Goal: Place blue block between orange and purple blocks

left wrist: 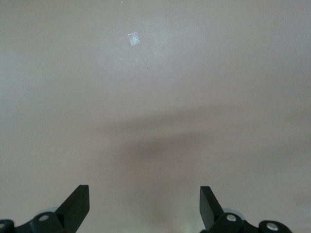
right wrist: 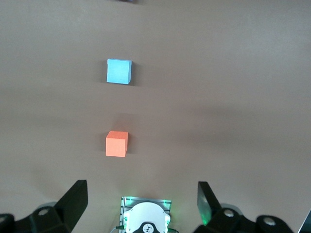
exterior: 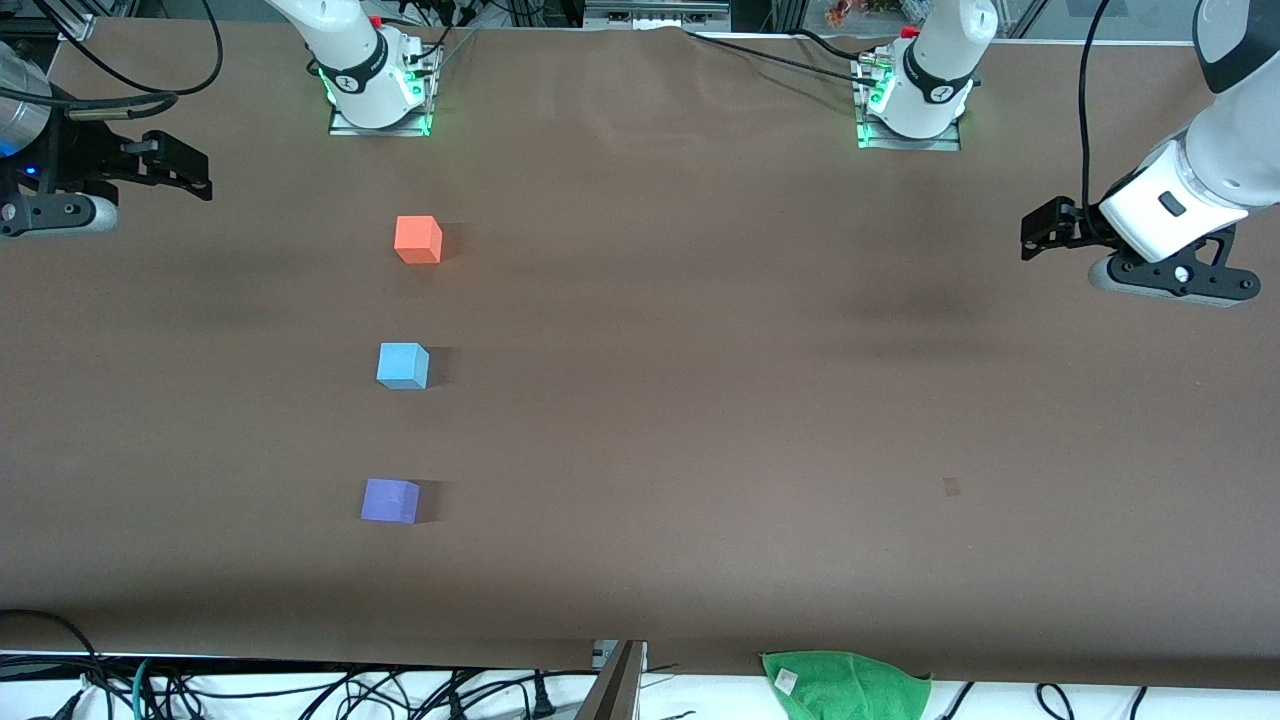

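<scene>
Nearest the front camera, at the worktop's [exterior: 700, 420] edge, lay a green cloth [exterior: 845, 685], well clear of the work. Toward the right arm's end of the worktop, the purple block [exterior: 390, 501] was the nearest of three cubes in one straight column. The blue block [exterior: 403, 366] sat next, farther from the camera, and the orange block [exterior: 418, 240] was farthest, close to the right arm's base. All three sat flat and well apart, with roughly even gaps, so the blue block already appeared to lie between the other two, and the placing looked done or nearly so. Any touch-up would probably suit the right arm, whose base was closest. It would do best to come straight down over the blue block, close across two opposite faces, shift it only along the column, and keep away from both neighbours. The right gripper [exterior: 200, 170] hung high over the worktop at its own end, fingers [right wrist: 77, 199] apart and empty. The left gripper [exterior: 1030, 235] waited over the other end, fingers [left wrist: 80, 201] likewise apart, holding nothing.
</scene>
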Robot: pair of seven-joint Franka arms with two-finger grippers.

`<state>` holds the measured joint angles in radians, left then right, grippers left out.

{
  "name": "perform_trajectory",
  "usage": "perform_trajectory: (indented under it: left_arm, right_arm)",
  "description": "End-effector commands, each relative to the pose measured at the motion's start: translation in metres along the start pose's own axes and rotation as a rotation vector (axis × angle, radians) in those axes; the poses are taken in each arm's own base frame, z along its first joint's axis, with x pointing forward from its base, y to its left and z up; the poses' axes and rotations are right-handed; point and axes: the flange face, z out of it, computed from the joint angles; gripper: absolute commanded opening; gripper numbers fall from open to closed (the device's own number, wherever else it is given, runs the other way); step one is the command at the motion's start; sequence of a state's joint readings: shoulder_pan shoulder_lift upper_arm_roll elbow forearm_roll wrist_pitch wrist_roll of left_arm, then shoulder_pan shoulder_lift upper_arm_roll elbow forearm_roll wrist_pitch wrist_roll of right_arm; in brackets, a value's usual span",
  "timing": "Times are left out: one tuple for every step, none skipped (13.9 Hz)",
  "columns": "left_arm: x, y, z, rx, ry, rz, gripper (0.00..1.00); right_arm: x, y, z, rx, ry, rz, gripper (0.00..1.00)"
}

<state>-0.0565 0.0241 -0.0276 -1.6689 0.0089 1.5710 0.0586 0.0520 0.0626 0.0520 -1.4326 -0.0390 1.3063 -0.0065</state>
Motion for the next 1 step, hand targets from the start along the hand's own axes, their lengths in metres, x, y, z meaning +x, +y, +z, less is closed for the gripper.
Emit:
perform_trajectory:
  left_arm:
    - [-0.0031,0.0013,-0.0037,0.007,-0.001,-0.002,1.0]
  right_arm:
    - [-0.0028,0.0034,-0.001,-0.014,0.003,0.005,1.0]
